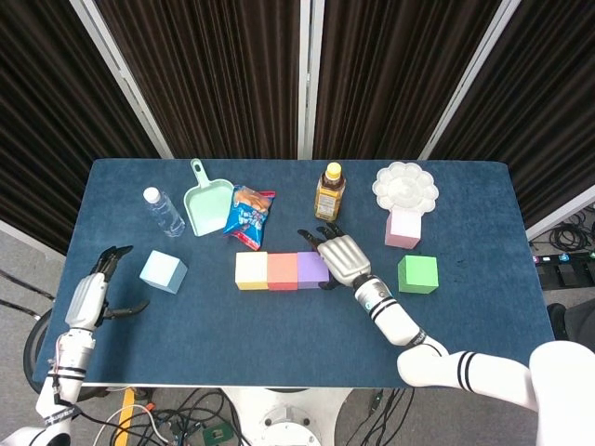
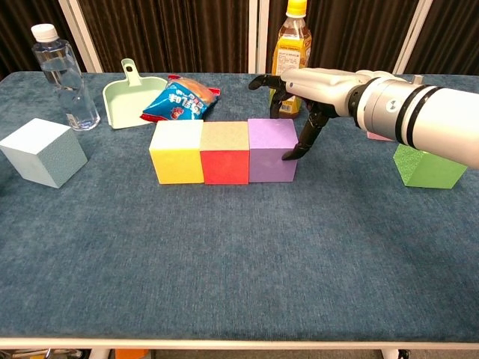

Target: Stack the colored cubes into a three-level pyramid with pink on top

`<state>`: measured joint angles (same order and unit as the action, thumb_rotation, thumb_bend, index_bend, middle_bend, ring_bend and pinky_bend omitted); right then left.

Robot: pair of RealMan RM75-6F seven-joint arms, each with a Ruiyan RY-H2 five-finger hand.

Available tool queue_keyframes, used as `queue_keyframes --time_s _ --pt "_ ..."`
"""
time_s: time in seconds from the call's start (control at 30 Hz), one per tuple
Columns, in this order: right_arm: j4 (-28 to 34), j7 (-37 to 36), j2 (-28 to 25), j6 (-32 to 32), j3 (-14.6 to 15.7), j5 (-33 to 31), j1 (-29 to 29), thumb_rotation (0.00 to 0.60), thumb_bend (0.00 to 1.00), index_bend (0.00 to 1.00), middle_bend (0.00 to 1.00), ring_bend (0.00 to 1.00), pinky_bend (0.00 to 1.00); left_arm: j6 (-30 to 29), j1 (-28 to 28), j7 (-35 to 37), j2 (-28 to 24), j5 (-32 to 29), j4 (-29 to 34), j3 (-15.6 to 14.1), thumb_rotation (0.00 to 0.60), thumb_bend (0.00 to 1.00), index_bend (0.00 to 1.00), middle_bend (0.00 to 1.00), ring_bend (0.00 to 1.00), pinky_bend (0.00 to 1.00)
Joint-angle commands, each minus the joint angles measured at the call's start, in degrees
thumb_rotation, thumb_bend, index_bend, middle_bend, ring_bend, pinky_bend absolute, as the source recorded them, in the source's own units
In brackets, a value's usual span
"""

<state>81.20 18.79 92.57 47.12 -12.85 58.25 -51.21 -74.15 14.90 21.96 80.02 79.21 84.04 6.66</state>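
A yellow cube (image 2: 177, 152), a red cube (image 2: 225, 152) and a purple cube (image 2: 272, 149) stand side by side in a row at mid-table, their faces touching. My right hand (image 2: 310, 84) is at the purple cube's right side, fingers spread, thumb against its front face; it holds the cube between thumb and fingers. A green cube (image 2: 429, 165) sits further right, with the pink cube (image 1: 403, 228) behind it. A light blue cube (image 2: 43, 152) lies at the left. My left hand (image 1: 98, 286) hangs open over the table near its left edge.
Along the back stand a water bottle (image 2: 65, 77), a mint dustpan (image 2: 130, 95), a blue snack bag (image 2: 179, 99), an amber bottle (image 2: 290, 45) right behind my right hand, and a white flower-shaped palette (image 1: 405, 187). Bare blue cloth (image 2: 239, 262) fills the front.
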Motion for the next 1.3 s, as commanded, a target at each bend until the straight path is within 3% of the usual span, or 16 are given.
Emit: queue_keyframes --time_s 0.03,1.3 --pt "-0.1 0.0 0.2 0.1 0.1 -0.1 -0.1 0.600 0.26 0.00 0.65 0.09 0.00 0.0 0.0 0.0 0.0 0.0 0.0 0.0 0.600 0.11 0.11 0.10 0.00 0.13" --pt "0.2 -0.9 0.1 0.3 0.8 -1.5 -0.8 0.600 0.27 0.00 0.65 0.09 0.00 1.0 0.0 0.2 0.2 -0.3 -0.5 0.0 0.600 0.11 0.11 0.10 0.00 0.13"
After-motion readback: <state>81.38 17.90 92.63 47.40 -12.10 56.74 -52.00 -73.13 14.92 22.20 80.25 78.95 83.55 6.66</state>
